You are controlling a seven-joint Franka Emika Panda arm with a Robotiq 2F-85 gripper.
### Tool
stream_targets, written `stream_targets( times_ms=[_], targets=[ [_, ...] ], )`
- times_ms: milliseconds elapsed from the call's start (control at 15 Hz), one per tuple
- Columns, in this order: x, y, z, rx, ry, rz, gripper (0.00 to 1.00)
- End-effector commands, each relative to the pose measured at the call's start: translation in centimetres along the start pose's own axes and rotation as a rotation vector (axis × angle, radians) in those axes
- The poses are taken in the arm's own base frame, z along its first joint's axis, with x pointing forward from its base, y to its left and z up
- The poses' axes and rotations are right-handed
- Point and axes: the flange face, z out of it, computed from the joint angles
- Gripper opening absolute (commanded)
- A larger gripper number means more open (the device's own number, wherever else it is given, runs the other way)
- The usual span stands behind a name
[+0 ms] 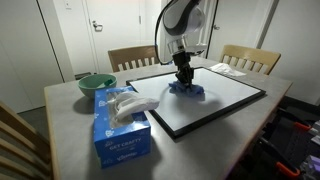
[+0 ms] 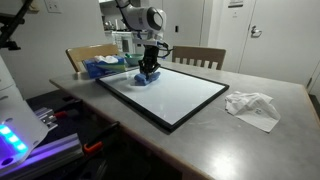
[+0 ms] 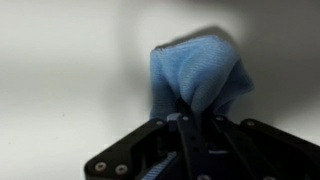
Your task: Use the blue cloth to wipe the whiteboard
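Observation:
The whiteboard (image 1: 215,100) (image 2: 175,95) lies flat on the table, glossy white with a thin black frame. My gripper (image 1: 184,82) (image 2: 147,72) points down at a slant over the board's far part, shut on the blue cloth (image 1: 188,90) (image 2: 146,80). The cloth is bunched and rests against the board's surface under the fingers. In the wrist view the blue cloth (image 3: 197,75) bulges out from between the black fingers (image 3: 190,130), with the white board (image 3: 70,70) all around it.
A light-blue tissue box (image 1: 120,125) (image 2: 105,66) stands beside the board, with a green bowl (image 1: 96,84) behind it. Crumpled white paper (image 2: 252,107) lies on the table off the board's other end. Wooden chairs (image 1: 250,58) line the far side.

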Motion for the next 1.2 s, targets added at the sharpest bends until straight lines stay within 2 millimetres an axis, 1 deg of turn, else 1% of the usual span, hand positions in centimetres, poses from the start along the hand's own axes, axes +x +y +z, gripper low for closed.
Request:
stream_targets(
  times_ms=[0, 133, 200, 600, 867, 1133],
  targets=[
    [0.0, 0.0, 0.0, 0.0, -0.001, 0.0, 0.03],
    [-0.7, -0.4, 0.7, 0.002, -0.006, 0.011, 0.03],
    [-0.7, -0.3, 0.7, 0.004, -0.004, 0.013, 0.03],
    [0.4, 0.6, -0.8, -0.03, 0.004, 0.021, 0.03],
    [1.2, 1.6, -2.1, -0.041, 0.036, 0.029, 0.03],
    [2.7, 2.6, -3.3, -0.02, 0.083, 0.035, 0.03]
  ],
)
